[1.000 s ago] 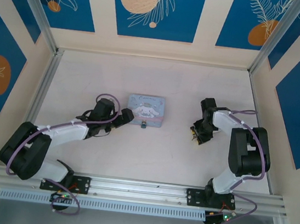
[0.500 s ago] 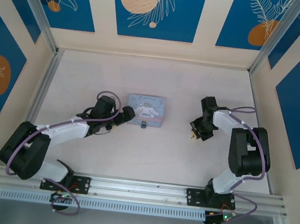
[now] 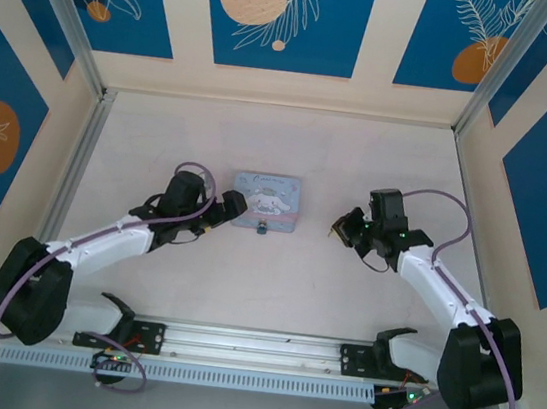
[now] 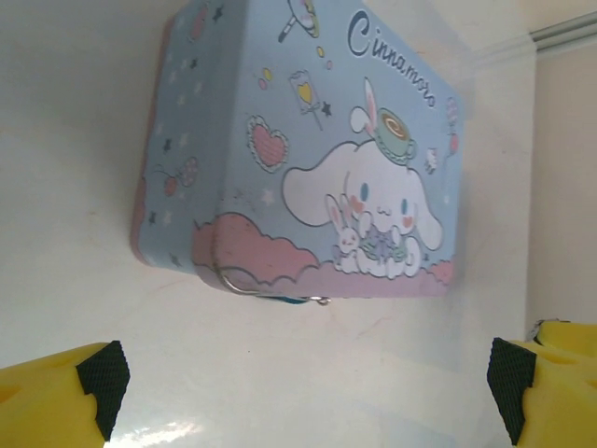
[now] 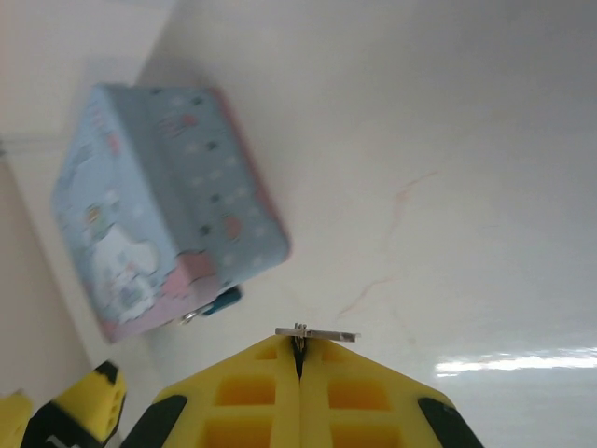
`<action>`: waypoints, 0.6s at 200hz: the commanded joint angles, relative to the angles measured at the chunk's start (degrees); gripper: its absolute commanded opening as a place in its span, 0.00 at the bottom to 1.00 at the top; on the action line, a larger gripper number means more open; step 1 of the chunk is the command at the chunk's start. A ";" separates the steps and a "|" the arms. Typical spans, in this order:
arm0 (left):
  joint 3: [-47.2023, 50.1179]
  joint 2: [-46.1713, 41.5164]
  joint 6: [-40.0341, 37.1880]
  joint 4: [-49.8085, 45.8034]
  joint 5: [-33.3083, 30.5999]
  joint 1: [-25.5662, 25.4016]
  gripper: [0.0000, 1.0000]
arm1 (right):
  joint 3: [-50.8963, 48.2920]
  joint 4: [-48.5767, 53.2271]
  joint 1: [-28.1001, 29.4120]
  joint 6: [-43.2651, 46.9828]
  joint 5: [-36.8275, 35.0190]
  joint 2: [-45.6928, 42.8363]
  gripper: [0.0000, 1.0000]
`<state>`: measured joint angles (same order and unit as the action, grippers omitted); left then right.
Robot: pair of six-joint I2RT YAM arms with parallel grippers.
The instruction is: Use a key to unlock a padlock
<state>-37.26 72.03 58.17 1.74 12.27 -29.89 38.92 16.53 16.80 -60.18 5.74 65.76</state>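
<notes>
- On the pale surface (image 3: 283, 286), at the near edge of the cartoon tin (image 4: 308, 159), sits the padlock (image 5: 219, 302), small and half tucked under the rim.
- The right fingers (image 5: 256, 387) are clamped together on the key (image 5: 315, 332), well apart from the lock; bringing it over seems the step in hand.
- The left fingers (image 4: 56, 397) stand wide apart, facing the tin; steadying the lock looks next.
- The keyhole is too small to make out.

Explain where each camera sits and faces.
Top external: high and behind, looking down on the white table and both arms.
Left wrist: on the open, yellow-tipped left gripper, facing the pale blue cartoon-printed tin box.
Right wrist: on the right gripper, shut on the thin silvery key, facing the tin.
All share the tin.
</notes>
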 commanded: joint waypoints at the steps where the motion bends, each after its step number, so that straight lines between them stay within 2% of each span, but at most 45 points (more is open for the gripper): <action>1: -0.34 -1.25 5.00 5.72 2.41 -1.02 1.00 | -2.19 -9.30 1.80 -3.32 4.63 -1.03 0.00; 30: 2.42 1.73 12.80 18.09 3.05 -2.48 1.00 | -4.32 -13.96 6.10 -16.03 -1.02 -0.48 0.00; 47: 2.09 3.86 13.46 20.95 2.17 -4.10 1.00 | -4.14 -15.48 9.04 -23.31 -5.37 0.31 0.00; 77: 0.63 7.49 10.28 22.73 1.63 -6.36 0.95 | 2.79 -8.31 13.59 -29.99 -12.55 2.87 0.00; 120: -0.89 10.09 -2.25 24.50 1.09 -8.09 0.82 | 12.45 -2.40 14.93 -34.59 -13.56 9.61 0.00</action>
<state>-36.10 81.19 64.20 22.15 13.63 -36.84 47.35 9.87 31.18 -89.12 -4.69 72.77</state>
